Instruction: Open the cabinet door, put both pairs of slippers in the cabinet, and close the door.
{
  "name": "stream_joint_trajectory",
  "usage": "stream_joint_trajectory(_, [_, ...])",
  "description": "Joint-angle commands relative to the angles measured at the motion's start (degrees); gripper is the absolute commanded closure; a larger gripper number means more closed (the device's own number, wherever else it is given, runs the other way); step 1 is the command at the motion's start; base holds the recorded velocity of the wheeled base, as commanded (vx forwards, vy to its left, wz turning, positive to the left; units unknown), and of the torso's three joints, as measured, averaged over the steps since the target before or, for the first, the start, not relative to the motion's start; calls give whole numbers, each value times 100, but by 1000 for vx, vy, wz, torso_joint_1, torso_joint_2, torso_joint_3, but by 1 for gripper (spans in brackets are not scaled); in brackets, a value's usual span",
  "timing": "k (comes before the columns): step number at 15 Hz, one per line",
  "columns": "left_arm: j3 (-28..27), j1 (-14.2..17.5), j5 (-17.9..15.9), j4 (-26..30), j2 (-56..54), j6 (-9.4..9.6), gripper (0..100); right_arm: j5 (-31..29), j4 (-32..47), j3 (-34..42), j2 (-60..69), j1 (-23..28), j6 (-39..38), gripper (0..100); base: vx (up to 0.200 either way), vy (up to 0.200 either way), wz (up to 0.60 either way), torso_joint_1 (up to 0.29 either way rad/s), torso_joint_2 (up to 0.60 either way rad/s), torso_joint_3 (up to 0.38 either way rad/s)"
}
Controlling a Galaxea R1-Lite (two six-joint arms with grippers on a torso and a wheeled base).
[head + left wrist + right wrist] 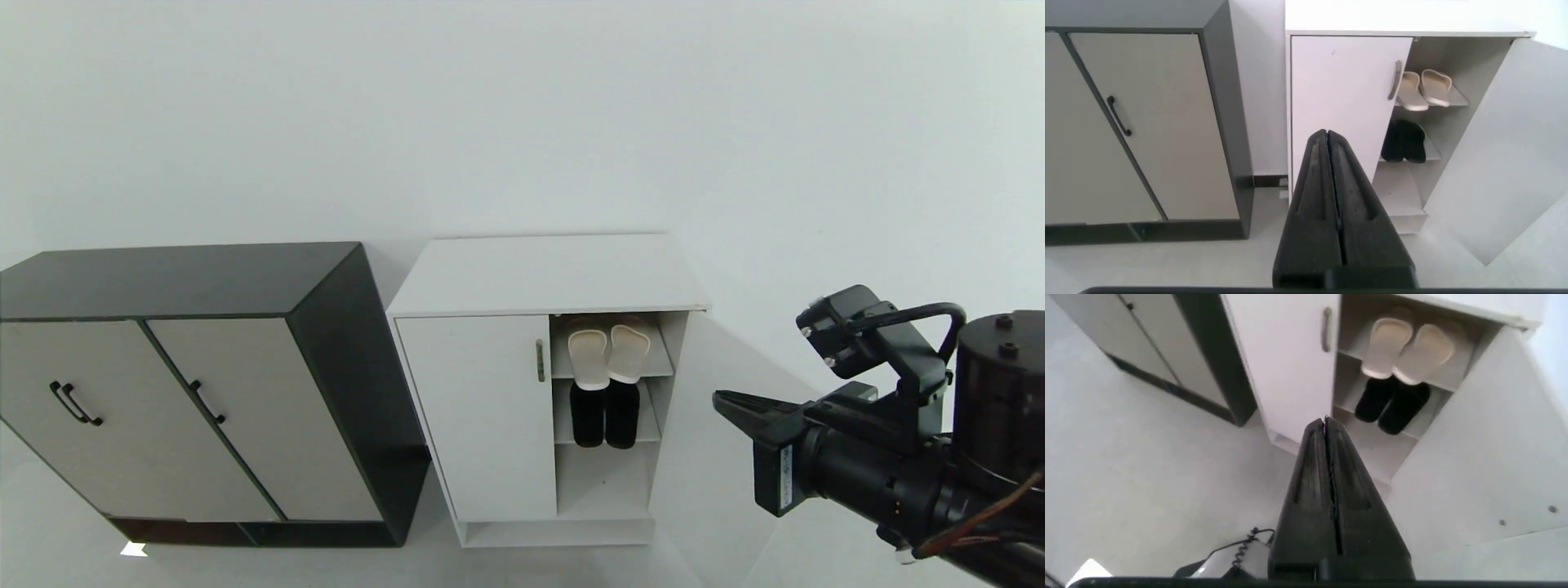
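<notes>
The white cabinet stands against the wall with its left door closed and its right door swung open. Inside, a white pair of slippers lies on the top shelf and a black pair on the shelf below. My right gripper hangs shut and empty in front of the open door, to the right of the opening. In the right wrist view it points toward the slippers. My left gripper is shut and empty, held back from the closed door.
A black cabinet with three grey doors stands close to the left of the white one. The open door juts out into the floor space on the right. Bare floor lies in front of both cabinets.
</notes>
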State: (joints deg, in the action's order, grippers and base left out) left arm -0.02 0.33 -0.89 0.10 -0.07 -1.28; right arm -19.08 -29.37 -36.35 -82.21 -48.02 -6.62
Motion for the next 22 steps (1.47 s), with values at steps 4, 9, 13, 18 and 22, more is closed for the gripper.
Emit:
stream_joint_trajectory(4, [2,2,1,-1,7,-4,100,458,-183,-197,-427,1822,108,100,0,0,0,0,0,0])
stream_joint_trajectory(9, [2,2,1,-1,7,-4,100,1495,-201,-513,-928,3413,170,100,0,0,0,0,0,0])
stream_joint_trajectory(13, [2,2,1,-1,7,-4,100,1600,-359,-786,-1684,4011,161,100,0,0,0,0,0,0])
stream_joint_trajectory(18, [-6,2,1,-1,7,-4,100,1591,-763,-1014,-2572,4468,170,100,0,0,0,0,0,0])
stream_joint_trajectory(22, [2,2,1,-1,7,-4,100,1583,-763,-1084,-2844,4617,179,100,0,0,0,0,0,0])
